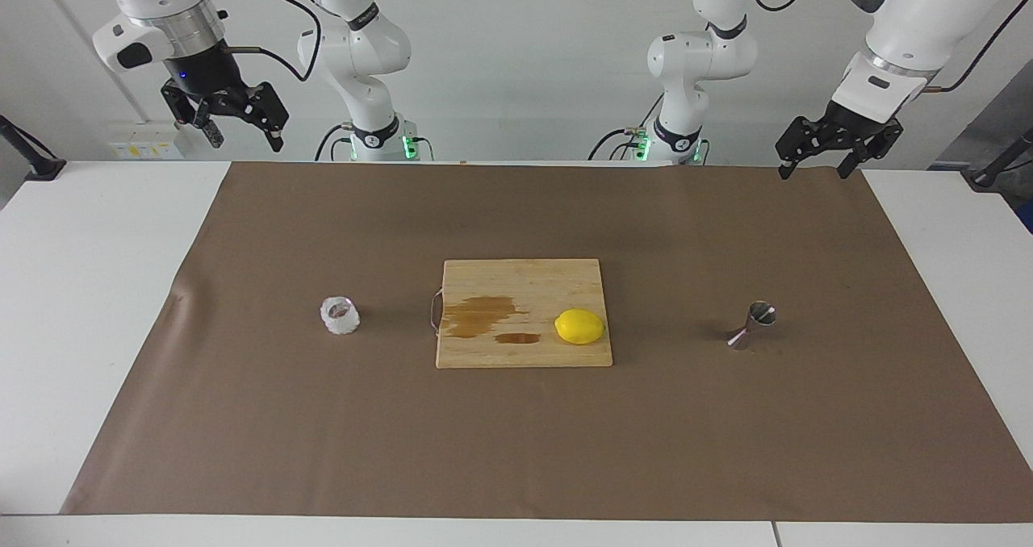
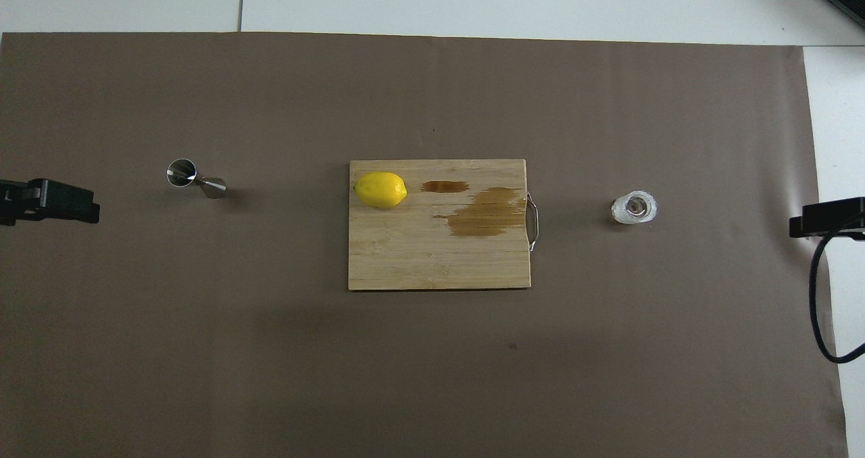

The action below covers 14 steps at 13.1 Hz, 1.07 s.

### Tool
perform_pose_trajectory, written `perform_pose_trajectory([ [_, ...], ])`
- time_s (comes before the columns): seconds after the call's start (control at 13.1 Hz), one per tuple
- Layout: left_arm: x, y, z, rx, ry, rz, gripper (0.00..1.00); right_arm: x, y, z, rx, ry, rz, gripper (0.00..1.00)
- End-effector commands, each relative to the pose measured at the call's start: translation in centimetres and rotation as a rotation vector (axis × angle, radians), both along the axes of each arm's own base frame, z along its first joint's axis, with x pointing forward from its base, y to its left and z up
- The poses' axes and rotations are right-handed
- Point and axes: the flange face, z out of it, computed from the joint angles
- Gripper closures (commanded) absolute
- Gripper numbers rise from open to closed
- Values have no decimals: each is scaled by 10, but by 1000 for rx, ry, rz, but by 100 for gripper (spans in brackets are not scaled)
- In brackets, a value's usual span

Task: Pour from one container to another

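The glass cup (image 1: 340,315) stands on the brown mat (image 1: 516,450), beside the cutting board (image 1: 523,277), toward the right arm's end; the jigger (image 1: 752,324) stands toward the left arm's end. Right gripper (image 1: 239,131) and left gripper (image 1: 815,166) hang raised, fingers apart, empty. Better grasp the cup low and level. No writing is readable.

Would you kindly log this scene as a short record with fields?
cup: glass cup upright on the brown mat, toward the right arm's end
jigger: steel jigger on the mat, toward the left arm's end
board: wooden board between them, stained, lemon on it
left claw: open, raised, holding nothing
right claw: open, raised, holding nothing
pouring: not begun
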Motion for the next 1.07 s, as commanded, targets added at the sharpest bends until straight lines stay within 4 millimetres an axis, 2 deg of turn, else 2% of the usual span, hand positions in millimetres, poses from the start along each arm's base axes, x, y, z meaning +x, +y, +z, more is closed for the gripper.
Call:
perform_pose_trajectory([
  [0.0,20,11,-17,-14,-30,39,0,-7,-1,0,-16,8,-11,0],
  [0.15,41,19,-33,-46,-16,64,0,-7,-1,0,-16,9,-11,0],
  [0.31,70,44,-49,-80,10,145,0,-7,-1,0,-14,8,-10,0],
  [0.46,99,46,-66,-105,19,285,0,-7,-1,0,-14,8,-10,0],
  [0.61,119,51,-82,-141,14,468,0,-7,-1,0,-16,8,-11,0],
  [0.76,130,63,-81,-232,-54,628,0,-7,-1,0,-14,8,-10,0],
  [0.84,130,68,-89,-242,-46,673,0,-7,-1,1,-14,6,-10,0],
  [0.99,127,84,-108,-322,18,871,0,-7,-1,1,-16,6,-11,0],
])
